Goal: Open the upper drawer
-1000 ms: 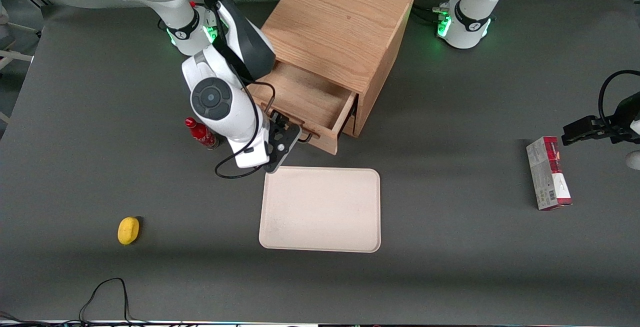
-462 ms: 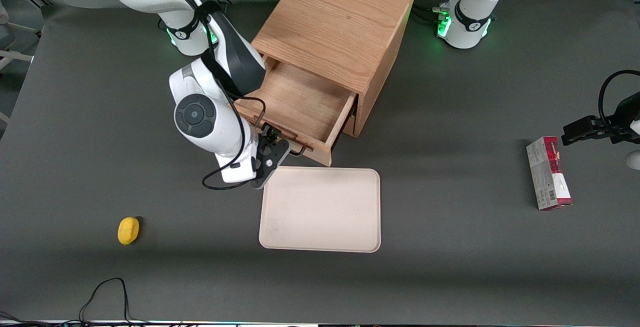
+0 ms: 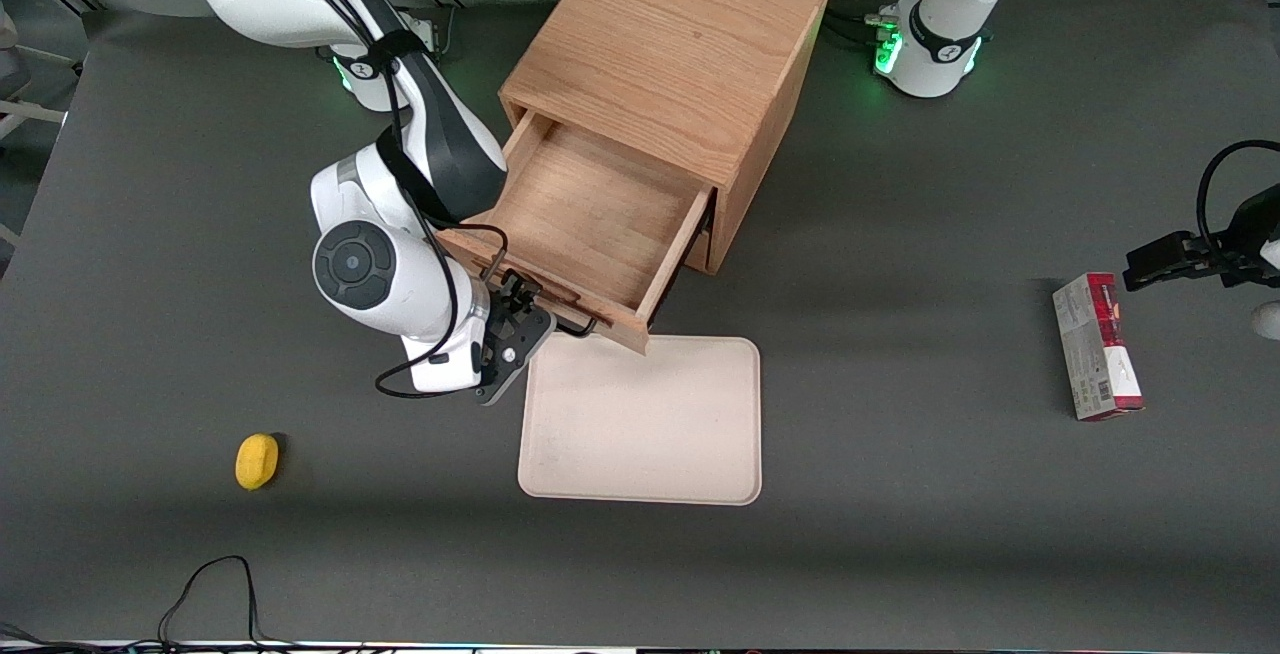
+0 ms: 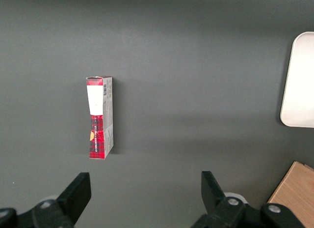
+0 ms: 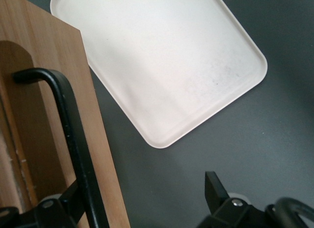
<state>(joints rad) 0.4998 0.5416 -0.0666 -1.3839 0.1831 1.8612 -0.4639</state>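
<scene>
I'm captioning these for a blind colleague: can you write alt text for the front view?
The gripper is at the black handle of the upper drawer, which is pulled well out of the wooden cabinet over a tray. A lemon and red box lie apart.

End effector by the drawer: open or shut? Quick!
Right end effector: open, straddling the upper drawer's black handle, not clamped on it.
</scene>
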